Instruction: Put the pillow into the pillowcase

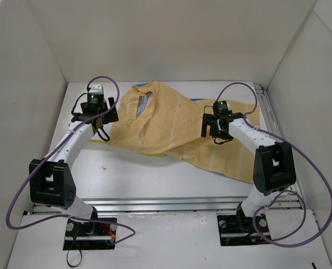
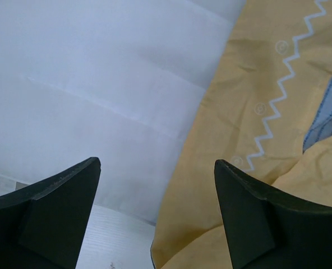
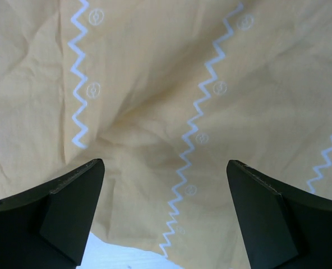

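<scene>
The table point(image 1: 127, 174) carries the pillowcase point(image 1: 171, 131), crumpled, with its long axis running far-left to near-right. Its yellow-orange face is up, with white zigzag lines. My right pincer point(image 3: 166, 168) hangs spread wide over its middle, gripping nothing. My left pincer point(image 2: 155, 168), also released and empty, sits at its left edge, nearer the mouth point(image 1: 141, 103), where blue striped lining shows. I cannot make out the pillow.

The pillowcase point(image 1: 166, 120) lies on the table point(image 1: 132, 182), across its far half.

no legible text, only tiny unreadable circled marks on the pillowcase point(image 3: 155, 112)
</scene>
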Motion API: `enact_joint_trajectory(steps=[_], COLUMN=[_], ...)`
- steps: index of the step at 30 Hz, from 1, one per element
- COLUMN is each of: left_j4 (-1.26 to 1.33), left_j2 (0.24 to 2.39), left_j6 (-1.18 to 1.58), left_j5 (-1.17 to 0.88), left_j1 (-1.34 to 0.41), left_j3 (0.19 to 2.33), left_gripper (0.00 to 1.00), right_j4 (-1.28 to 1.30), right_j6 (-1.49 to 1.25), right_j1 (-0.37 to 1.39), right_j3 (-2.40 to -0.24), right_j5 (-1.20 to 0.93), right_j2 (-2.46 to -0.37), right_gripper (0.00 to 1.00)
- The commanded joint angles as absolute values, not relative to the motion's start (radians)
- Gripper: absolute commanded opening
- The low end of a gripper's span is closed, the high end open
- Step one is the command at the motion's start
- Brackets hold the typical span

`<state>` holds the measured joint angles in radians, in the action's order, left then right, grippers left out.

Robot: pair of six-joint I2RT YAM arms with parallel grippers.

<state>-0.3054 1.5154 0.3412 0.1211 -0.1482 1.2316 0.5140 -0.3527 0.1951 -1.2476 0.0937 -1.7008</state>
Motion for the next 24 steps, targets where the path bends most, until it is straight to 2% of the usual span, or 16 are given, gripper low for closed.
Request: enact_joint_trajectory(steps=[1, 13, 17, 20, 22, 24], left_j4=[-0.232, -0.235, -0.253, -0.249, -0.244, -0.245], left_j2=[1.538, 1.641, 1.680, 1.693, 1.703, 1.718], left_j6=[0.374, 0.371, 0.371, 0.368, 0.370, 0.373], left_j5=[0.115, 0.098, 0.171, 0.199, 0.190, 0.178], left_j1=[-0.112, -0.066, -0.066, -0.066, -0.055, -0.044], left_j3=[1.289, 1.348, 1.381, 1.387, 1.396, 1.402], left_gripper=[0.78, 0.77, 0.77, 0.76, 0.77, 0.77], right_j4=[0.466, 0.448, 0.431, 0.426, 0.428, 0.425], right_j6=[-0.397, -0.443, -0.442, -0.440, -0.442, -0.440], right_j1=[0.239, 0.279, 0.284, 0.282, 0.287, 0.285], right_j3=[-1.213, -1.123, -1.105, -1.104, -1.108, -1.101], right_j5=[0.098, 0.100, 0.077, 0.075, 0.089, 0.098], right_j2=[-1.620, -1.704, -1.726, -1.753, -1.767, -1.766], right_gripper=[0.87, 0.64, 0.58, 0.48, 0.36, 0.31])
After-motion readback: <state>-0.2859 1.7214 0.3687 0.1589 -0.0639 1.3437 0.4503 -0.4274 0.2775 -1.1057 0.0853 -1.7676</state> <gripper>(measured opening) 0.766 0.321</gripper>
